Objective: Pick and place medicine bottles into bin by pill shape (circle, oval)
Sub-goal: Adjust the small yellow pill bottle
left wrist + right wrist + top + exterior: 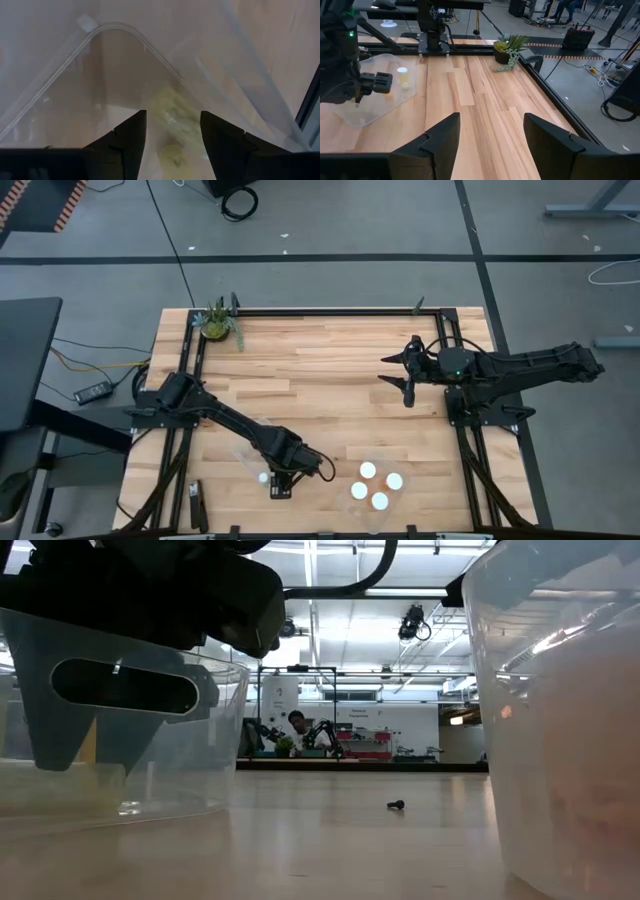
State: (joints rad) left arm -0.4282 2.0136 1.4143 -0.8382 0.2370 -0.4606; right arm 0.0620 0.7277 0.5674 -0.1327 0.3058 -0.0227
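Two clear tubs sit at the near table edge. Right one holds four white-capped bottles, already sorted by my read. Left gripper hangs over the left tub, fingers apart and empty, with one bottle lying in the tub right under them; looks like a drop-off. Right gripper waits mid-table, fingers parted, holding nothing. Potted plant at the far corner, out of the way.

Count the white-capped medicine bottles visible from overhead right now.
5. Four stand clustered in the right clear tub: caps at. One is in the left clear tub, beside the left pincer. The arm may hide others.
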